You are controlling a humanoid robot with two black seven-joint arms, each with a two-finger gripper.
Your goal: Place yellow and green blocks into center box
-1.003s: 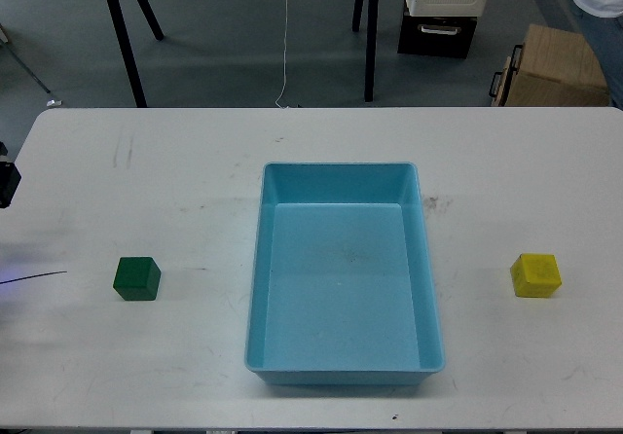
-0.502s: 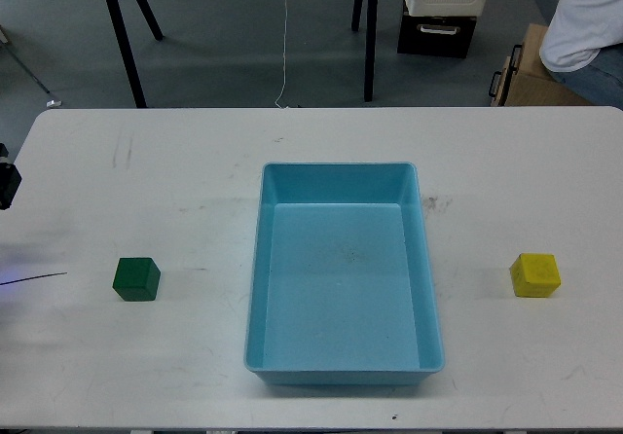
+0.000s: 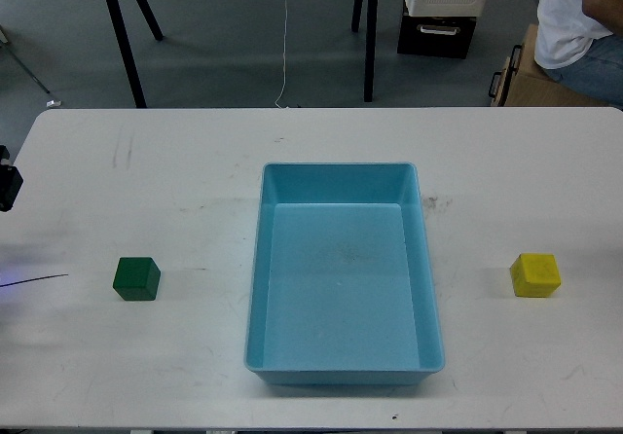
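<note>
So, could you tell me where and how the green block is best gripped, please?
Probably from straight above, closing on two opposite side faces. The green block sits flat on the table, well apart from the blue tray, so its top and sides are free.

A white table with rounded far corners fills the lower part of the view, its top marked by faint scuffs and smudges. Beyond it lies a grey floor. 4 black stand legs rise from the floor, and a thin white cable hangs down between them. At the far right stand a black-and-white case and a brown wooden cabinet, where a seated person in a white shirt is partly visible.
</note>
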